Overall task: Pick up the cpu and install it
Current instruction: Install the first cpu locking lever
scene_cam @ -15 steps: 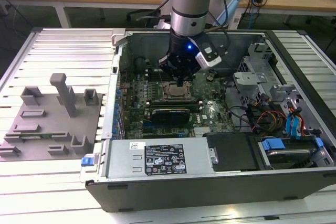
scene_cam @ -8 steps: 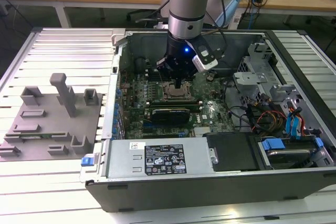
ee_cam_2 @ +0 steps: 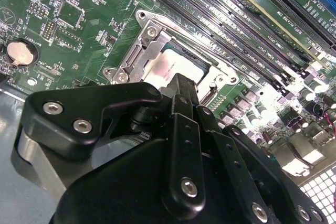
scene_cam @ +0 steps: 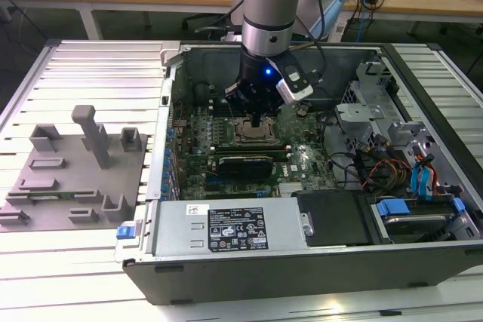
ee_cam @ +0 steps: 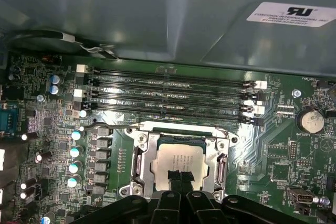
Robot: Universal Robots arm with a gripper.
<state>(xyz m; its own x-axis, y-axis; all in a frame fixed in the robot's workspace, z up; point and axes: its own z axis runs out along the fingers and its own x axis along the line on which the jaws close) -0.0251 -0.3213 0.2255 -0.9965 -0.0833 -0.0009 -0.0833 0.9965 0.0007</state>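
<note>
The cpu, a pale silvery square chip, lies flat inside the metal socket frame on the green motherboard. My gripper is directly over it, its two black fingertips pressed together at the chip's near edge with nothing between them. In the second wrist view the same dark finger points down at the cpu, covering part of it. In the exterior view the gripper hangs inside the open computer case, just above the socket.
Four memory slots run beside the socket, with capacitors on its other side. The case wall, power supply, expansion card and cabled drive bays surround the board. A grey fixture plate lies at the exterior view's left.
</note>
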